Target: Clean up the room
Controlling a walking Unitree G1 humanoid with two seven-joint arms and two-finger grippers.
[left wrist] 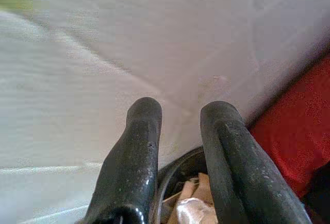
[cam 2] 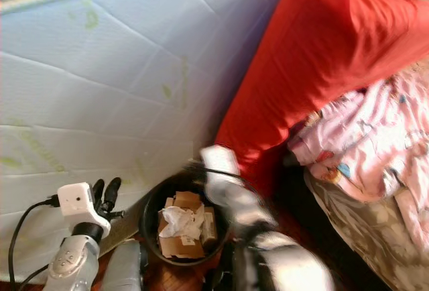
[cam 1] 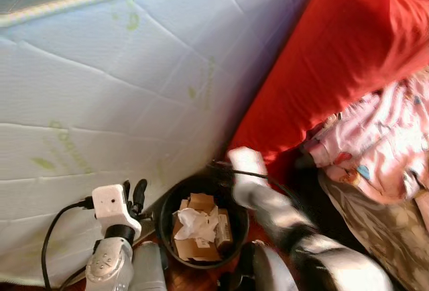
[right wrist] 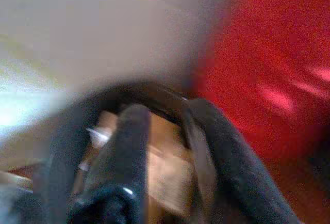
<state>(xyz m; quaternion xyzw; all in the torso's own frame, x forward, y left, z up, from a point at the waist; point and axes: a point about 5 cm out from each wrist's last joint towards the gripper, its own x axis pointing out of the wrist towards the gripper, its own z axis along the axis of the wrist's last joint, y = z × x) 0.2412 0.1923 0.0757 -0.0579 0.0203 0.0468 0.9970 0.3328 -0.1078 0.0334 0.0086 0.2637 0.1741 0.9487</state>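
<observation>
We see both grippers, left [left wrist: 180, 126] and right [right wrist: 170, 131], parted and empty, the right one over the bin [cam 1: 171, 227] of cardboard [cam 1: 201, 234].

right arm [cam 1: 288, 220] smeared by motion blur, right claw [right wrist: 165, 131] blurred over the bin [cam 1: 171, 234], grip state unreadable, bin contents partly hidden in the left wrist view by black fingers [left wrist: 131, 162], pink bedding [cam 1: 382, 143] cut off at the frame edge

Legible text: none.
Mattress [cam 1: 134, 90] carries faint green printed marks toward its lower left edge, too blurred to read; cardboard in the bin [cam 1: 201, 230] shows no readable label.
</observation>
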